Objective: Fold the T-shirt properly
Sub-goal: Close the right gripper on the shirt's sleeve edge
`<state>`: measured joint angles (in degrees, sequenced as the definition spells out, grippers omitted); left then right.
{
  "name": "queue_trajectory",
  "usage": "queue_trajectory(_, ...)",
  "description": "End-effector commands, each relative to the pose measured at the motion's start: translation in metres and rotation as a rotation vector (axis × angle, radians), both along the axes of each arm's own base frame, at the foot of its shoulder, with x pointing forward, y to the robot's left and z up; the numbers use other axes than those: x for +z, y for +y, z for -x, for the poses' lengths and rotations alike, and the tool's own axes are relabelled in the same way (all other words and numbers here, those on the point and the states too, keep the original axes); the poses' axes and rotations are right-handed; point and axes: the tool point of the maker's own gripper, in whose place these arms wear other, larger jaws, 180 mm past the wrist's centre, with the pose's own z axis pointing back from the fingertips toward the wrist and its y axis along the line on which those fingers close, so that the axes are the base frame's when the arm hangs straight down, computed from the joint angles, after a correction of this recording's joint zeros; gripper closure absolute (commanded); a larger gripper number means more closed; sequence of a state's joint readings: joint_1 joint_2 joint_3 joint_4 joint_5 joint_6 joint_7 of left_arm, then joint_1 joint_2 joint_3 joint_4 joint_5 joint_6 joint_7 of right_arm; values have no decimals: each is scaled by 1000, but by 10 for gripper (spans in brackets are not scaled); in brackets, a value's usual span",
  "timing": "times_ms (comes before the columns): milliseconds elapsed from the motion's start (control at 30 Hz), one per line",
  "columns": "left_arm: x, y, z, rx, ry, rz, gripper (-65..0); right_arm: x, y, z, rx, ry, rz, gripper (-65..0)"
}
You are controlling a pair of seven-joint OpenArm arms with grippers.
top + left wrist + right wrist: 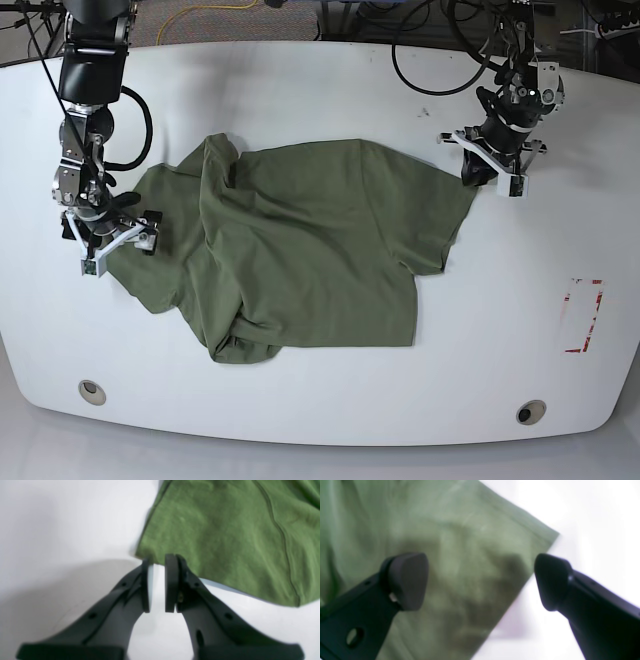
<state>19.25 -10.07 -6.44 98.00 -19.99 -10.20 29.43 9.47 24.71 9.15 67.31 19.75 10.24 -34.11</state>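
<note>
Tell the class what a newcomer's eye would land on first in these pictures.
First, the olive-green T-shirt, lying crumpled across the middle of the white table. Next, the two black tools at its ends: the right tool hangs wide open over one corner, and the left tool, nearly closed with nothing between its pads, sits at the opposite sleeve's edge.

Robotics lab, white rounded worktable [300,90], tangled black cables [440,40] behind, floor-mounted arms

Bright even overhead light; wrist views soft, blurred; white table [300,80] overexposed; faint shadows; base view sharp.
</note>
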Motion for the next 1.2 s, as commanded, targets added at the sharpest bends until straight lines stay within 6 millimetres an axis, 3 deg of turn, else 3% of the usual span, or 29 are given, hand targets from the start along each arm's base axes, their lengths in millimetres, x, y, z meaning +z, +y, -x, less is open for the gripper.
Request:
queue_trajectory(0, 16, 0, -11, -8, -57, 0, -60, 9, -5, -5, 20, -26, 9, -649)
queue_trajectory(467, 9, -8, -21, -15, -51, 4, -60, -25, -4, 24, 54, 54, -51, -649)
queue_trajectory(600, 1, 3, -37, 14, -36, -2, -73, -39, -4, 32, 59, 96, -56, -650)
queue_trajectory(867, 3, 6, -44, 20, -42, -1, -103, -46, -2, 38, 57, 112, -68, -648)
queue_trajectory(1000, 7, 6, -44, 14, -51, 0, -85, -38, 5, 33, 77, 80, -73, -572)
queue_trajectory(1167, 11, 6, -43, 12, -59, -3, -74, -39, 9, 34, 87, 82, -86, -379)
